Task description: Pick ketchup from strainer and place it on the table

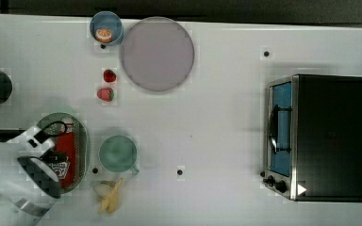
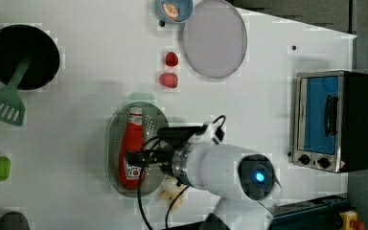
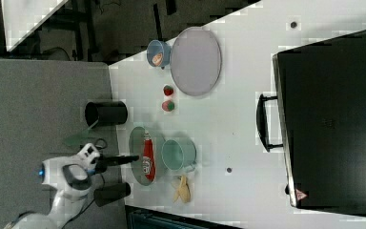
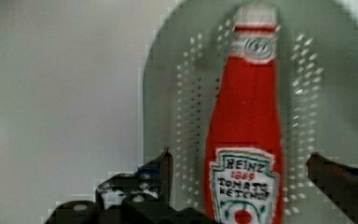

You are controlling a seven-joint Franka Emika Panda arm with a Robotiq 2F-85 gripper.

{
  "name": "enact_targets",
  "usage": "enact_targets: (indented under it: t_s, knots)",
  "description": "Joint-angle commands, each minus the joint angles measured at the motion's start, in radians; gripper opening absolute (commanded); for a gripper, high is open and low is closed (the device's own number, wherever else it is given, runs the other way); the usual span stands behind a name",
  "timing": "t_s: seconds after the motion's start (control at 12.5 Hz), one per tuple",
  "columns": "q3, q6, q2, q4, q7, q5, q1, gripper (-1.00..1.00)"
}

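Reading the top view from its left, you have one strainer [image 1: 82, 141] near the table's [image 1: 226, 122] left edge, toward the lower left corner, and one ketchup [image 1: 66, 155] bottle lying flat inside it, along the strainer's length. Your one gripper [image 1: 52, 153] hangs directly over that bottle; in the wrist view the two fingers [image 4: 161, 172] stand wide apart, one on each side of the labelled lower body, holding nothing. From that view you cannot tell whether the tips touch the strainer floor.

Just right of the strainer you have one green cup [image 1: 118, 153], and below it, near the table's bottom edge, one banana [image 1: 111, 194]. Above the cup, toward the middle of the table, lie two strawberries [image 1: 107, 84], one above the other. At the top edge sits one blue bowl [image 1: 106, 28] with one orange piece [image 1: 104, 34] inside, and touching its right side one round grey-lilac plate [image 1: 157, 53].

By the table's right edge stands one toaster oven [image 1: 318, 137], with two knobs at its lower front corner. You can count four small dark dots on the bare tabletop.
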Motion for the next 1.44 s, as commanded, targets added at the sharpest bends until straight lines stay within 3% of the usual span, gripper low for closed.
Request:
enact_targets:
  t_s: [0.08, 0.56, 0.64, 0.88, 1.28, 1.44]
  knots:
    - [-0.020, 0.065, 0.072, -0.008, 0.114, -0.021, -0.009, 1.00]
    - [-0.042, 0.124, 0.206, -0.004, 0.174, -0.096, 0.007, 1.00]
    - [-0.052, 0.140, 0.217, -0.002, 0.182, -0.103, 0.015, 0.91]
    - [-0.057, 0.170, 0.224, 0.002, 0.193, -0.103, 0.020, 0.25]
    - [-0.011, 0.067, 0.066, -0.004, 0.193, -0.073, -0.001, 0.25]
    - [0.011, -0.064, -0.048, 0.004, 0.193, 0.025, -0.019, 0.25]
